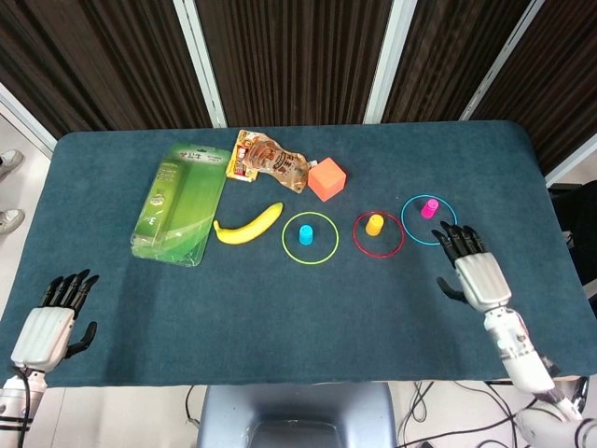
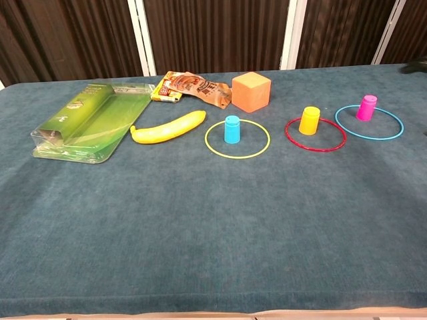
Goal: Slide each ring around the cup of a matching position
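Three rings lie flat on the blue table, each around a small cup. The yellow ring (image 1: 310, 237) circles the blue cup (image 1: 305, 233). The red ring (image 1: 378, 234) circles the yellow cup (image 1: 374, 224). The blue ring (image 1: 428, 219) circles the pink cup (image 1: 429, 208), which stands near the ring's far rim. My right hand (image 1: 471, 272) is open, just nearer than the blue ring and apart from it. At the table's near left corner hovers my left hand (image 1: 54, 320), open and holding nothing. The chest view shows the same rings and cups but only a bit of my right hand.
A banana (image 1: 247, 226) lies left of the yellow ring. Behind the rings are an orange cube (image 1: 326, 179) and a snack packet (image 1: 267, 160); left of the banana is a green package (image 1: 181, 203).
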Controlling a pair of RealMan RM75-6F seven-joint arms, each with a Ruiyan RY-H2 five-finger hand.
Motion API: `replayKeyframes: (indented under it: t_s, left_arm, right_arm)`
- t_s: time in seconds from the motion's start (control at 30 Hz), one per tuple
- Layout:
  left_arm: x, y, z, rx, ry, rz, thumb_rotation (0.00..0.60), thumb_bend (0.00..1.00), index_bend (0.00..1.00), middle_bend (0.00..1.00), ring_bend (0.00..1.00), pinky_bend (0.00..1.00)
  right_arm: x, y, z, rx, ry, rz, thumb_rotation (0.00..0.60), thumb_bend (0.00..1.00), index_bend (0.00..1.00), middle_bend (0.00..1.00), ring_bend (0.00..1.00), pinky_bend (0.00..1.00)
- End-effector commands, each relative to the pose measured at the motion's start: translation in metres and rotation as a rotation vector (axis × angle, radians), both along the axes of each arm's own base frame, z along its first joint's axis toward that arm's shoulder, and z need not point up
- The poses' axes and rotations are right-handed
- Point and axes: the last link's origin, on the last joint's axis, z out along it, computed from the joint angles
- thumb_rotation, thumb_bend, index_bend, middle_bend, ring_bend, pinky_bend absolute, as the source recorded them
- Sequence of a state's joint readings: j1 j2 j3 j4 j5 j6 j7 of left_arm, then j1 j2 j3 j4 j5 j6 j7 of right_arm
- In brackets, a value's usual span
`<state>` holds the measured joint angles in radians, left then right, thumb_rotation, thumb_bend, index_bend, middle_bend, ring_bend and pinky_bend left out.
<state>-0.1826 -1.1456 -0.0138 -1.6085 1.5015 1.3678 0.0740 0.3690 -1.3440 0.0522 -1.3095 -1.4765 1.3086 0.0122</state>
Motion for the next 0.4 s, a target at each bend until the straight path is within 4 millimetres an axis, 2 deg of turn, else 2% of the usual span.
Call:
replayKeyframes:
  t_s: [0.03, 0.4]
  left_arm:
    - [0.0019, -0.002, -0.0007, 0.0, -0.003, -0.02, 0.6, 0.46, 0.0, 0.0, 0.0, 0.02]
    - [0.0023, -0.009, 0.0032, 0.017, -0.007, -0.03, 0.6, 0.46, 0.0, 0.0, 0.0, 0.02]
  right_arm:
    - [-0.0017, 0.1014, 0.0374, -0.164, 0.078, -0.108, 0.6, 0.41, 0.0, 0.0, 0.0, 0.0]
    - [-0.0084, 0.1037, 0.0399, -0.178, 0.091, -0.156, 0.6, 0.4, 0.0, 0.0, 0.0, 0.0]
